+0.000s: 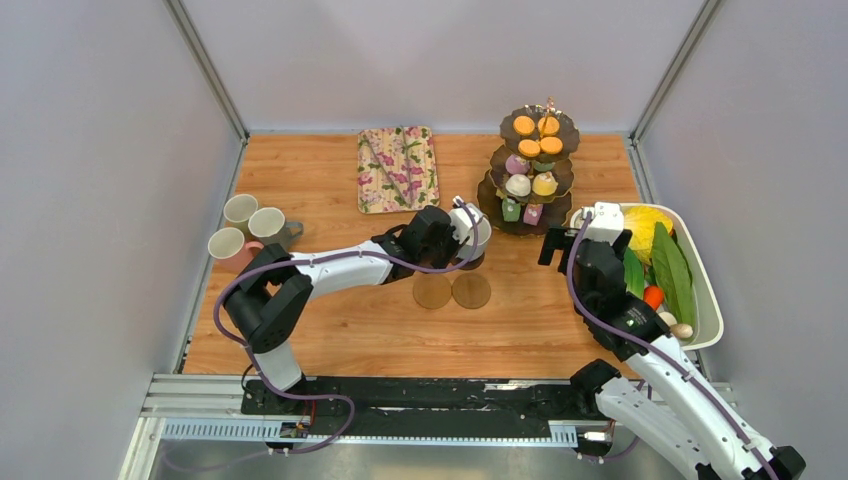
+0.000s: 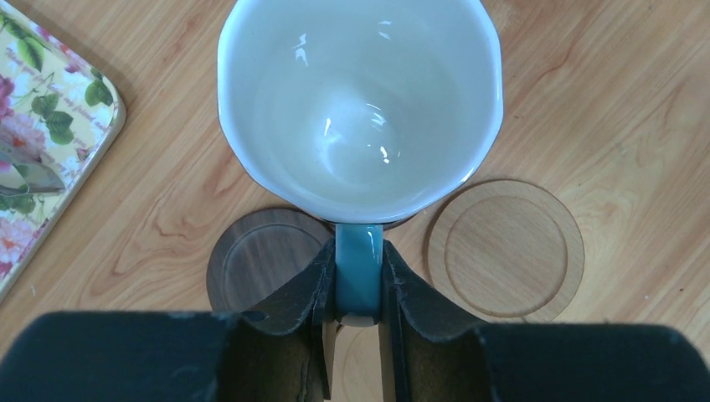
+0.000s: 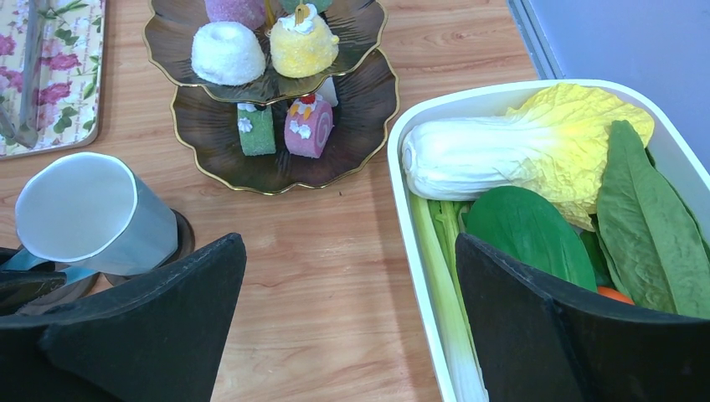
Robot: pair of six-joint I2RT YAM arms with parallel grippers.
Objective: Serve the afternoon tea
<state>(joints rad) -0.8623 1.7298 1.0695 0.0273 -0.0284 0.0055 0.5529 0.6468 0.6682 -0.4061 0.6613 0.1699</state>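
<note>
Pinching the blue mug's (image 2: 360,109) handle, the left gripper (image 2: 358,264) holds it tilted near 4 coasters (image 2: 505,249) while the right gripper (image 3: 347,268) gapes wide.

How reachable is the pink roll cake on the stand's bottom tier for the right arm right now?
Probably yes. The right tool is open and points toward the pink roll cake at the front edge of the stand's bottom tier, with bare table between. The mug is off to one side.
</note>
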